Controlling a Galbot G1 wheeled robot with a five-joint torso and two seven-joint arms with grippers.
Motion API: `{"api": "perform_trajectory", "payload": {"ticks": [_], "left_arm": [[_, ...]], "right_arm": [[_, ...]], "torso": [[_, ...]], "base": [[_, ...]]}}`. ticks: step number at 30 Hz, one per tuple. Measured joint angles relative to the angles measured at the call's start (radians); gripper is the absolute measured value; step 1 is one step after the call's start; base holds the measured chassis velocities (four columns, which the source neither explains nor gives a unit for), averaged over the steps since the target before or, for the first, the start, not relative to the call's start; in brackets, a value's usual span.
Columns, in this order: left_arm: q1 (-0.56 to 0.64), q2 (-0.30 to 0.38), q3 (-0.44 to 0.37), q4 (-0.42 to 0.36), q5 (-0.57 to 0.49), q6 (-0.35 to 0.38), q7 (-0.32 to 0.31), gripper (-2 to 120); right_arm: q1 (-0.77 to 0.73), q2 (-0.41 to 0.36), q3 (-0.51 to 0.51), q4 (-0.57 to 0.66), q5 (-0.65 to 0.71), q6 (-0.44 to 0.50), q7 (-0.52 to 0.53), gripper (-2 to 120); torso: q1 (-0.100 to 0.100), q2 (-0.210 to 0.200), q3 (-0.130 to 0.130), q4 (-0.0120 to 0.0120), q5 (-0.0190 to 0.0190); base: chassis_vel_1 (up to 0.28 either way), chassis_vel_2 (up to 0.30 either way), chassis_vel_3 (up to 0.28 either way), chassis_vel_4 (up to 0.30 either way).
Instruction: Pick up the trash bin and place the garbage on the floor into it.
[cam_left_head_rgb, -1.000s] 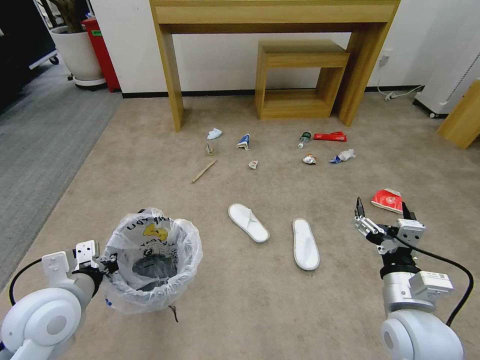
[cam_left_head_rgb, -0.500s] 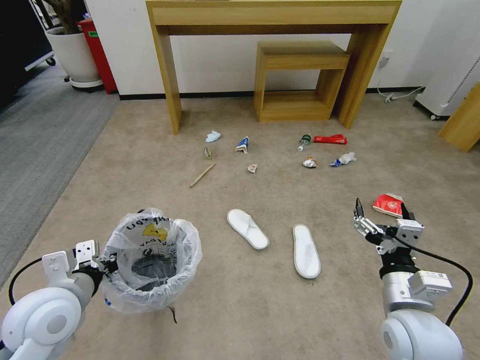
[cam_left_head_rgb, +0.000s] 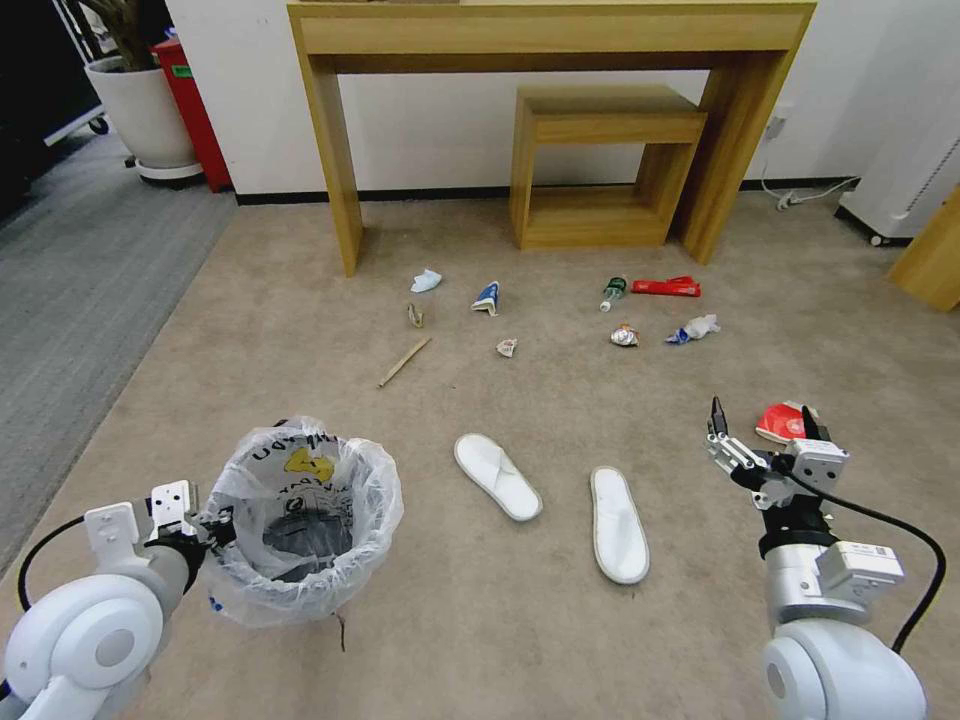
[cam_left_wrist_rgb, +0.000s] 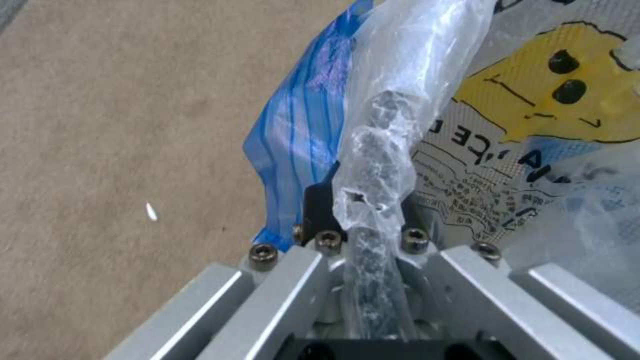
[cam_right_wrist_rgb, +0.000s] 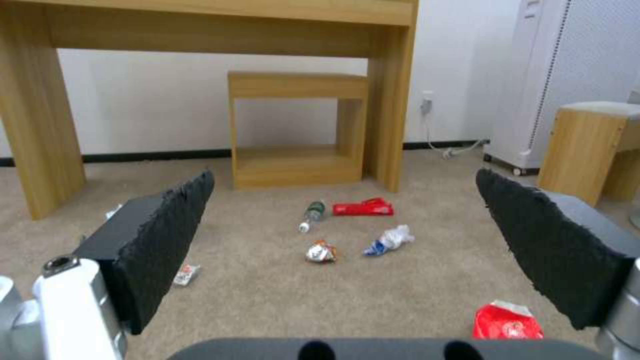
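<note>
Trash bin (cam_left_head_rgb: 300, 525) — small, round, dark, lined with a crinkly translucent bag with black lettering and a yellow figure — sat at the lower left of the head view on the beige floor (cam_left_head_rgb: 560, 640). The left gripper (cam_left_head_rgb: 205, 525) was at its near-left rim, clamped on the bag-covered edge; in the left wrist view the bunched plastic (cam_left_wrist_rgb: 377, 165) ran straight down between the closed fingers (cam_left_wrist_rgb: 320, 202).

The right gripper (cam_left_head_rgb: 765, 430) was at the lower right of the head view, empty, its two black pads (cam_right_wrist_rgb: 167, 240) spread wide apart. A crushed red-white cup (cam_left_head_rgb: 782, 422) lay just beyond it, partly hidden behind the fingers.

Two white slippers (cam_left_head_rgb: 497, 476) lay in the lower middle of the frame, between the bin and the right arm. Farther up, near the wooden table (cam_left_head_rgb: 550, 30) and the small wooden shelf (cam_left_head_rgb: 600, 160) beneath it, the smaller litter was scattered — a wooden stick (cam_left_head_rgb: 404, 361), a crumpled white paper (cam_left_head_rgb: 426, 281), a blue-white wrapper (cam_left_head_rgb: 487, 297), a green bottle (cam_left_head_rgb: 612, 292), a long red packet (cam_left_head_rgb: 665, 288), a crushed can (cam_left_head_rgb: 624, 335) and another blue-white wrapper (cam_left_head_rgb: 693, 328), all well apart from the bin.
</note>
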Motion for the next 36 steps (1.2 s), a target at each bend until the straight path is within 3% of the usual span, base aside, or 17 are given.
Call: {"api": "perform_trajectory", "payload": {"ticks": [24, 36], "left_arm": [[0.002, -0.009, 0.006, 0.004, 0.013, -0.003, 0.003, 0], [0.004, -0.022, 0.011, 0.006, 0.02, -0.004, 0.004, 0]], "right_arm": [[0.008, -0.004, -0.01, -0.003, 0.011, 0.001, 0.011, 100], [0.039, -0.038, -0.021, 0.002, 0.098, -0.088, 0.022, 100]], "torso": [[0.0, 0.0, 0.0, -0.0001, 0.0], [0.0, 0.0, 0.0, 0.0, 0.0]], "base": [[-0.087, 0.077, 0.075, -0.079], [0.0, 0.0, 0.0, 0.0]]}}
